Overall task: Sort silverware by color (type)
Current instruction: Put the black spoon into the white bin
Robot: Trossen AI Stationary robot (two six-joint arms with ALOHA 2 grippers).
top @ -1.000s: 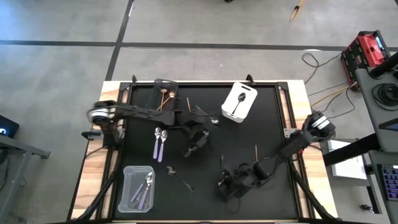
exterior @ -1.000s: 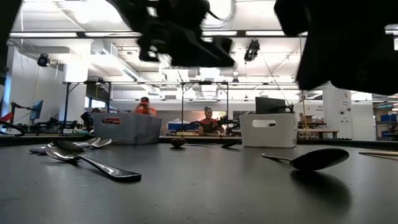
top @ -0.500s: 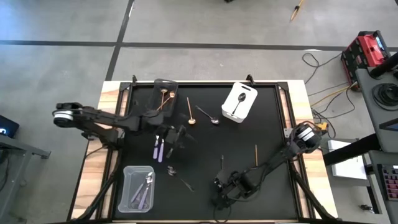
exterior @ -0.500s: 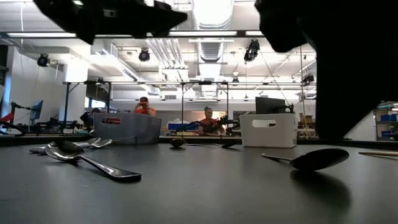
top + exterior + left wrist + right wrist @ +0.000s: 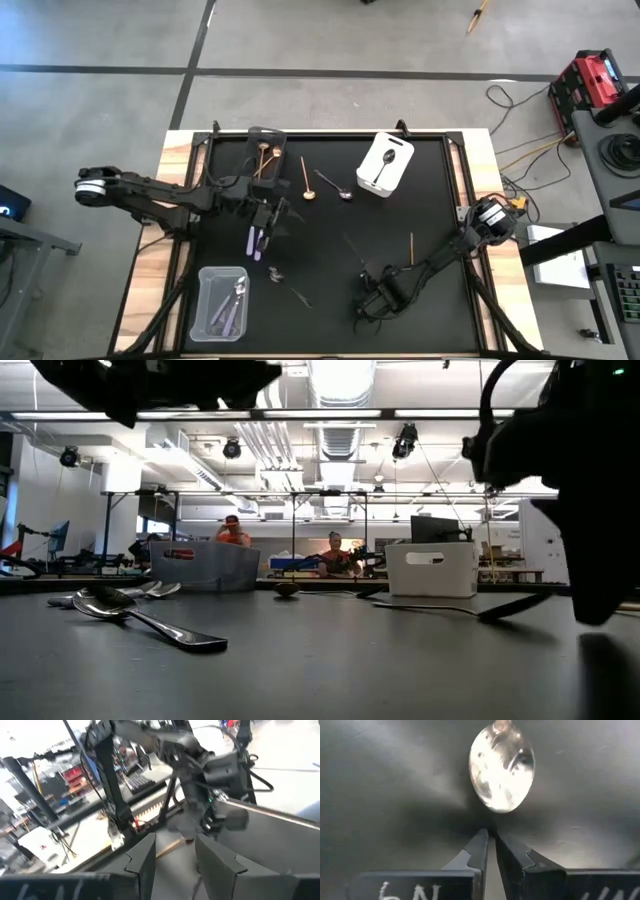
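A dark shiny grey-black slim spoon (image 5: 502, 772) lies on the tabletop just ahead of the shut, empty right pincer (image 5: 491, 845), bowl towards it.

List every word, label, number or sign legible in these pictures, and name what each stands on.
"N": a white letter on the dark body of the right gripper, which is shut and empty near a shiny dark spoon; the marks beside it are cut off.
White marks on the left gripper: too blurred to read.
Red label on the grey plastic bin: too small to read.
Nothing else is legible.
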